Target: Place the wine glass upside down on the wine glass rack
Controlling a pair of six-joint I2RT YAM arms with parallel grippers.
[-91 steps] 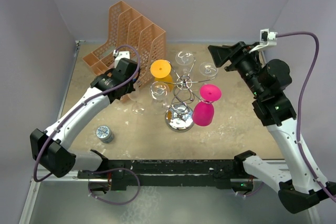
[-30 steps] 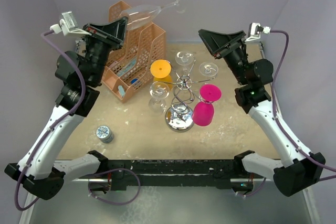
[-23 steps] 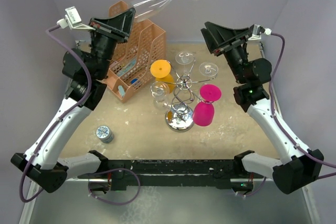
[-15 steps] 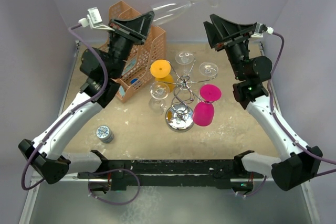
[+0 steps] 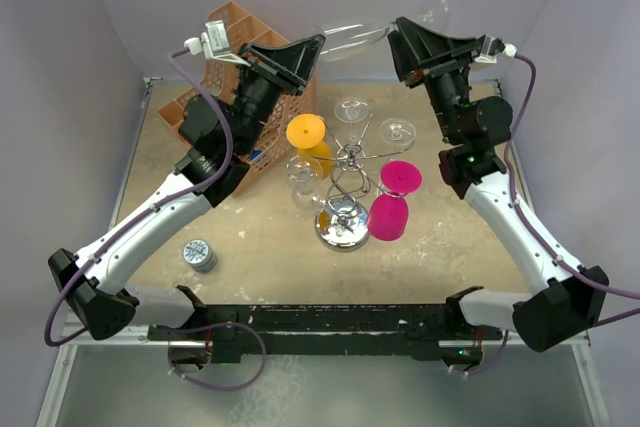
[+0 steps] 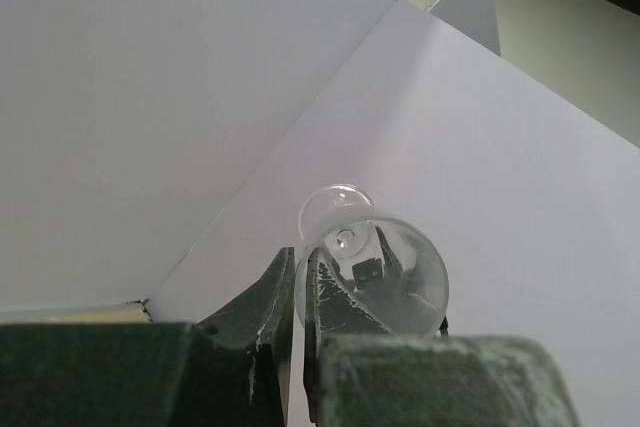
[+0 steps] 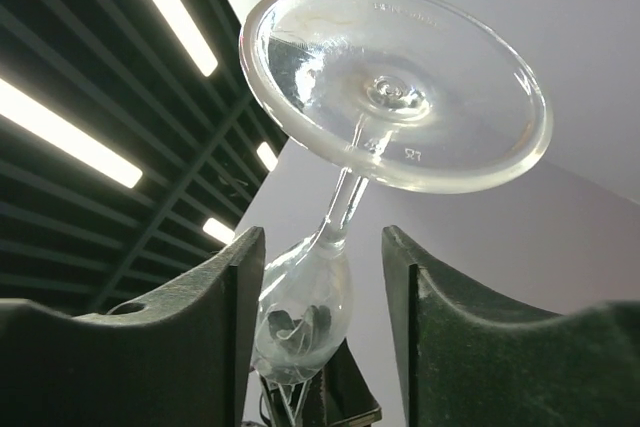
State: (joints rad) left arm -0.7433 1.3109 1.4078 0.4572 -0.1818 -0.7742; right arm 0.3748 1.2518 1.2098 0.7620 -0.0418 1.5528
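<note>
A clear wine glass [image 5: 352,35] is held high in the air, lying nearly sideways, foot to the right. My left gripper [image 5: 312,47] is shut on its bowl rim, one finger inside and one outside, as the left wrist view shows [image 6: 300,259]. My right gripper [image 5: 403,42] is open beside the stem. In the right wrist view the stem [image 7: 345,197] and bowl lie between its spread fingers [image 7: 240,307] without touching, the foot above. The wine glass rack [image 5: 347,169] stands mid-table on its chrome base [image 5: 342,228], with orange [image 5: 306,135], pink [image 5: 389,205] and clear glasses hanging upside down.
An orange mesh file organiser [image 5: 222,97] stands at the back left, partly behind my left arm. A small round tin [image 5: 199,254] lies at the front left. The purple walls close in on the left, back and right.
My left arm lifted the clear glass off the table and swung it up and right. My right gripper rose and moved left until its open fingers flank the stem.
</note>
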